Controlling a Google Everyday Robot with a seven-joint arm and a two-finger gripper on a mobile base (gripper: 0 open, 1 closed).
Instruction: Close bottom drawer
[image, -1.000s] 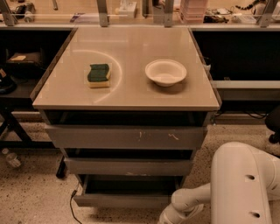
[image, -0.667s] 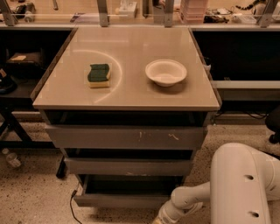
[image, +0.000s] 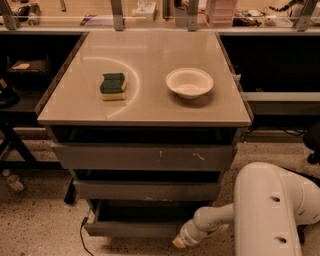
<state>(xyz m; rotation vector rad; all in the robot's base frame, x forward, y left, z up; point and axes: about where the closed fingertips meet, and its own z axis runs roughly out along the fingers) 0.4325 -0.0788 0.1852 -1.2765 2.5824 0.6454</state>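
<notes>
well, the bottom drawer (image: 131, 228) sticks out at the lower middle, its front running left to right. the gripper (image: 181, 241) sits low by the front's right end, so the push should go up the frame. its grip i cannot tell.

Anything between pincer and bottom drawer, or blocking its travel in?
Nothing visible. The pincer sits low at the right end of the bottom drawer front, no object between them. The open tray is in shadow; nothing shows inside.
</notes>
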